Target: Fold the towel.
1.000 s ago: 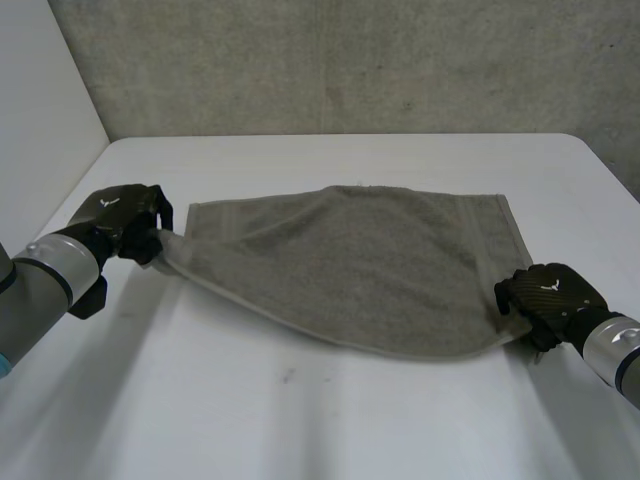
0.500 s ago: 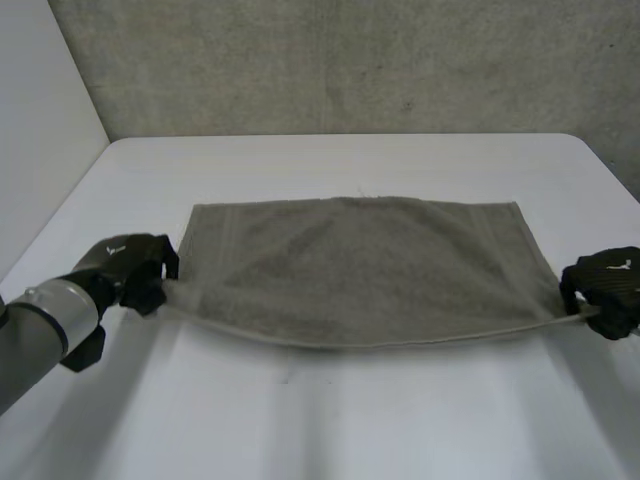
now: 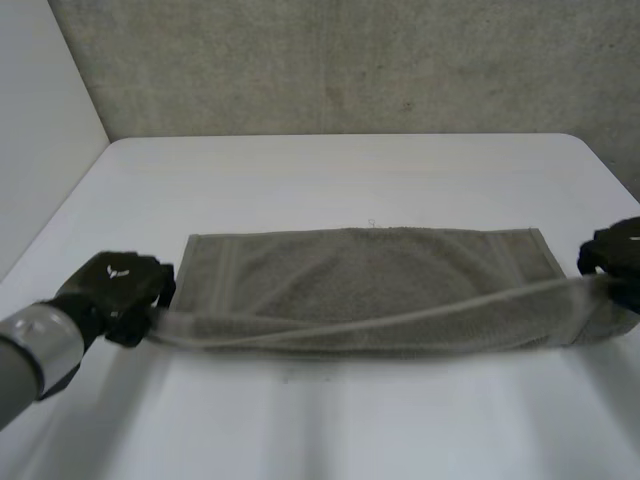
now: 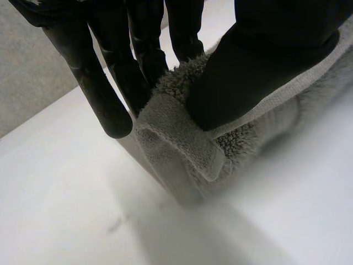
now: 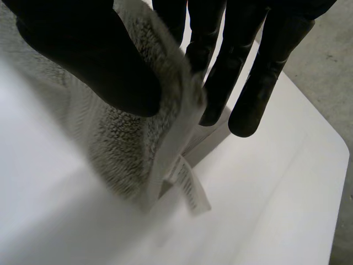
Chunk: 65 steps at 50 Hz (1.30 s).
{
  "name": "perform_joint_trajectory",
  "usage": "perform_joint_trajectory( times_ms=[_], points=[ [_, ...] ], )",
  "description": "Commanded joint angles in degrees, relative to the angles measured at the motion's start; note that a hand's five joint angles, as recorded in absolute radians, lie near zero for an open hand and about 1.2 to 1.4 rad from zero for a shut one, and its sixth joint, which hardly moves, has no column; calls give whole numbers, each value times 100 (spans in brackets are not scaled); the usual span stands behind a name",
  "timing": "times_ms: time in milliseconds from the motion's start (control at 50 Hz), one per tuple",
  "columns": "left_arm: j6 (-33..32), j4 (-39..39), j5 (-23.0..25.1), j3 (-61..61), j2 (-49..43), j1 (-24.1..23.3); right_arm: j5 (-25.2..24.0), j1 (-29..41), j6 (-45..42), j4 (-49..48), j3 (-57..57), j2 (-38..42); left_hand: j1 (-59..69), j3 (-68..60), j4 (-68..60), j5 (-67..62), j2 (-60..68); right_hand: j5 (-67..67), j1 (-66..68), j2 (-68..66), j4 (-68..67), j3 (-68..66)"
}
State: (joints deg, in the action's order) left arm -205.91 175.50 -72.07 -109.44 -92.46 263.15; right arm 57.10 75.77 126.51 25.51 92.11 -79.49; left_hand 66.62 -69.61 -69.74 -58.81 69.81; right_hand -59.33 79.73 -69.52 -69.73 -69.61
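Observation:
A grey-green towel (image 3: 370, 285) lies stretched across the white table (image 3: 330, 170), its near edge lifted between my two hands. My left hand (image 3: 115, 290) grips the towel's near left corner; in the left wrist view its thumb (image 4: 259, 61) pinches the corner (image 4: 182, 149) against the fingers (image 4: 110, 77). My right hand (image 3: 612, 255) holds the near right corner at the table's right side. In the right wrist view its thumb (image 5: 94, 61) presses the towel (image 5: 143, 132) against the fingers (image 5: 259, 72), and a white label (image 5: 190, 190) hangs below.
A grey concrete wall (image 3: 350, 60) rises behind the table. The table's right edge (image 3: 610, 170) runs close to my right hand. Bare tabletop lies in front of and behind the towel.
Both hands have pulled the towel's near edge toward me and apart, so the towel is now stretched wide, with its near right corner raised. My right hand moved far to the right and closed on its corner.

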Motion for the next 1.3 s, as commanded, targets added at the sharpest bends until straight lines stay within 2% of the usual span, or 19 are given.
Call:
perform_joint_trajectory(
  times_ms=[20, 160, 260, 380, 600, 620, 640, 660, 680, 800, 980, 1080, 1200, 1300],
  points=[
    [446, 291, -27, 1390, -1547, -88, 819, 956, 752, -757, -1149, 1320, 1338, -1039, -1026, -1119, 1019, -1067, 27, -1048, -1027, -1039],
    [815, 265, -219, 3145, -3012, -352, 1058, 1335, 1227, -1461, -2013, 2219, 1338, -1039, -1026, -1119, 1019, -1067, 27, -1048, -1027, -1039],
    [1000, 283, -474, 4050, -3619, -519, 1189, 1520, 1640, -1936, -2549, 2711, 1338, -1039, -1026, -1119, 1019, -1067, 27, -1048, -1027, -1039],
    [1027, 221, -887, 5106, -4367, -633, 1655, 1643, 1684, -2252, -3120, 3282, 1338, -1039, -1026, -1119, 1019, -1067, 27, -1048, -1027, -1039],
    [1035, 37, -958, 5732, -4896, -783, 1981, 1713, 1676, -2270, -3780, 3942, 1338, -1039, -1026, -1119, 1019, -1067, 27, -1048, -1027, -1039],
    [1027, 37, -958, 5749, -4913, -809, 2015, 1713, 1676, -2270, -3797, 3959, 1290, -991, -978, -1072, 972, 1292, -2331, 1311, 1332, 1320],
    [1035, 45, -967, 5758, -4922, -827, 2016, 1713, 1676, -2270, -3797, 3959, -2041, 2340, 2353, 2259, -2359, 1315, -2355, 1335, 1355, 1344],
    [1035, 45, -967, 5758, -4922, -827, 2059, 1730, 1684, -2270, -3797, 3959, -2074, 2373, 2386, 2293, -2393, 5933, -6973, 5952, 5973, 5961],
    [1035, 37, -976, 5784, -4913, -835, 2060, 1757, 1702, -2270, -3797, 3942, -5662, 5961, 5974, 5881, -5981, 5933, -6973, 5952, 5973, 5961],
    [1193, 37, -976, 5846, -4659, -844, 2068, 1854, 1772, -2270, -3797, 3696, -5662, 5961, 5974, 5881, -5981, 5933, -6973, 5952, 5973, 5961],
    [1598, 19, -950, 5433, -3718, -783, 1998, 1810, 2466, -2261, -3342, 2581, -5662, 5961, 5974, 5881, -5981, 5933, -6973, 5952, 5973, 5961],
    [1563, 63, -888, 4329, -2850, -765, 1954, 1783, 2432, -2226, -2725, 1964, -5662, 5961, 5974, 5881, -5981, 5933, -6973, 5952, 5973, 5961],
    [1563, 124, -888, 3464, -2338, -756, 1954, 1740, 2414, -2200, -1770, 1385, -5662, 5961, 5974, 5881, -5981, 5933, -6973, 5952, 5973, 5961],
    [1580, 274, -879, 2673, -2048, -783, 1718, 1363, 2230, -2217, -961, 1130, -5662, 5961, 5974, 5881, -5981, 5761, -6801, 5781, 5801, 5790]
  ],
)
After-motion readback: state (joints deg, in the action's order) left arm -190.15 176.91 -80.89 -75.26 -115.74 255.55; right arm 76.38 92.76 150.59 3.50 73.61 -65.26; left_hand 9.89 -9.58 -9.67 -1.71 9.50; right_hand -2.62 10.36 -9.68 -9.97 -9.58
